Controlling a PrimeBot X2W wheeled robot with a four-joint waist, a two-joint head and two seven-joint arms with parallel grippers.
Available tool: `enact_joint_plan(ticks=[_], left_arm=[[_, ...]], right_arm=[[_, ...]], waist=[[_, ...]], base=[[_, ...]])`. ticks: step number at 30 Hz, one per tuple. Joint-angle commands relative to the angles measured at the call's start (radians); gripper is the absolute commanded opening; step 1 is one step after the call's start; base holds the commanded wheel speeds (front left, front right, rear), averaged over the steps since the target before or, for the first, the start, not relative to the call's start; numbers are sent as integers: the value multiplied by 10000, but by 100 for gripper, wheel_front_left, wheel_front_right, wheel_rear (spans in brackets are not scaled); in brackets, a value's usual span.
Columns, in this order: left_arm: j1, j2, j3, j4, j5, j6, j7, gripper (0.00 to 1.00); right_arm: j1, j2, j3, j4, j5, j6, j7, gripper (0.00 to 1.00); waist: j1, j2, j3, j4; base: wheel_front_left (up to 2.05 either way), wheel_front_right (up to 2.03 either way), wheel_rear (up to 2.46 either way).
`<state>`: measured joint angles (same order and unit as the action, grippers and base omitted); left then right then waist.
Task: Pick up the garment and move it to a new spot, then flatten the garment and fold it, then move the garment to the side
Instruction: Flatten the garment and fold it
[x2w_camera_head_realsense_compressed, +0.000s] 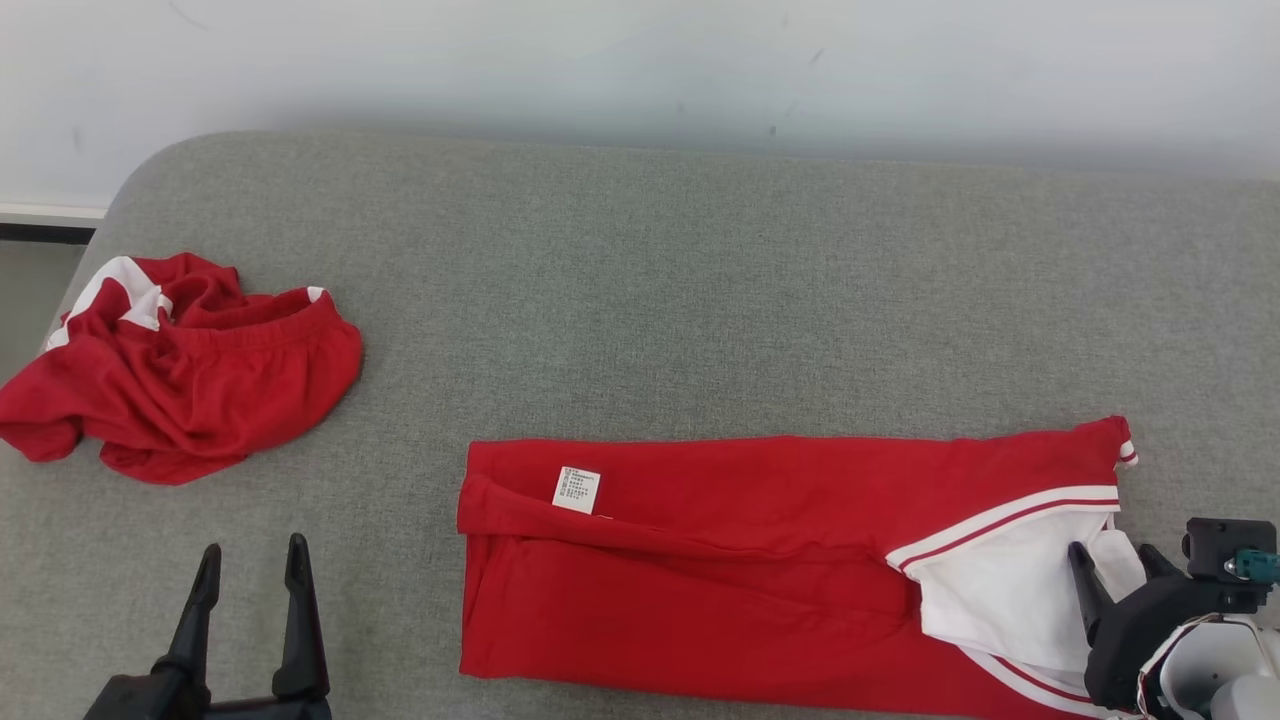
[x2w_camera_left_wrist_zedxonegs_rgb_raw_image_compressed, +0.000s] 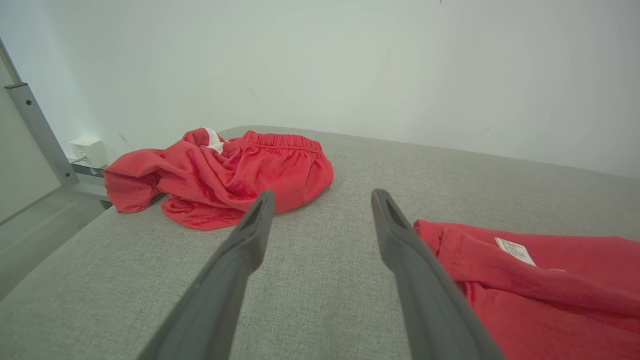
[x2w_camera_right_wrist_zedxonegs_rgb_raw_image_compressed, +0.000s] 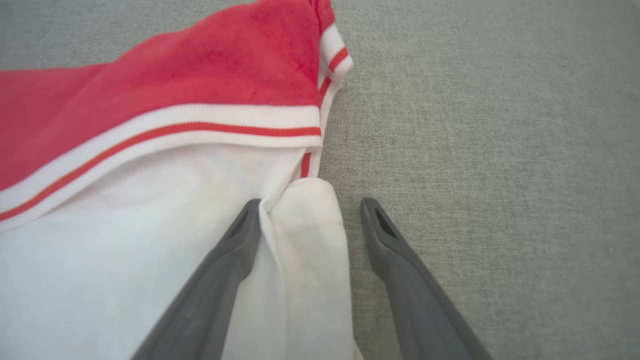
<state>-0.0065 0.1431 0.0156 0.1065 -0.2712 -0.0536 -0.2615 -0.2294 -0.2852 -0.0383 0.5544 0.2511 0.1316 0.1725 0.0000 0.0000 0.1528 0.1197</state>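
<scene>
Shirt (x2w_camera_head_realsense_compressed: 720, 570) lies at the near side of the grey pad (x2w_camera_head_realsense_compressed: 700, 300), folded lengthwise into a strip. The long axis runs left to right in the head view: hem end with tag (x2w_camera_head_realsense_compressed: 576, 490) points left, white sleeve and striped trim point right.

Right gripper (x2w_camera_head_realsense_compressed: 1110, 552) is at the sleeve end, fingers wide apart, with a white fold loose between them (straddled, not pinched). It is probably set there to take that end for the cross fold.

Left gripper (x2w_camera_head_realsense_compressed: 253, 548) is also wide apart and empty, near the hem corner.

Crumpled red shorts (x2w_camera_head_realsense_compressed: 190, 380) lie well apart, far left.

Crumpled red shorts (x2w_camera_head_realsense_compressed: 190, 390) on grey surface (x2w_camera_head_realsense_compressed: 700, 300)
</scene>
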Motion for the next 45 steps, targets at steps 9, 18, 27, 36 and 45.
enact_joint_plan(ticks=[9, 18, 27, 36, 45], left_arm=[[68, -223, 276, 194, 380, -246, -50, 100], [273, -377, 406, 256, 612, -341, -50, 100], [474, -462, 531, 345, 677, -418, -49, 100], [633, -540, 513, 453, 718, -493, -43, 100], [574, -589, 341, 617, 688, -544, -43, 100]], right_arm=[[153, 62, 779, 470, 963, -1, 219, 0], [-25, -978, -169, 871, 1041, -31, -195, 0], [81, -1391, -596, 138, 832, -25, 85, 0], [845, -606, 436, -3070, 1257, -24, 1105, 0], [1239, 365, 1770, -5603, 1572, -24, 2037, 0]], waist=[[0, 0, -278, -65], [0, 0, -607, -341], [0, 0, -951, -744], [0, 0, -1324, -1075], [0, 0, -1472, -847]], base=[[0, 0, 0], [0, 0, 0], [0, 0, 0], [0, 0, 0], [0, 0, 0]])
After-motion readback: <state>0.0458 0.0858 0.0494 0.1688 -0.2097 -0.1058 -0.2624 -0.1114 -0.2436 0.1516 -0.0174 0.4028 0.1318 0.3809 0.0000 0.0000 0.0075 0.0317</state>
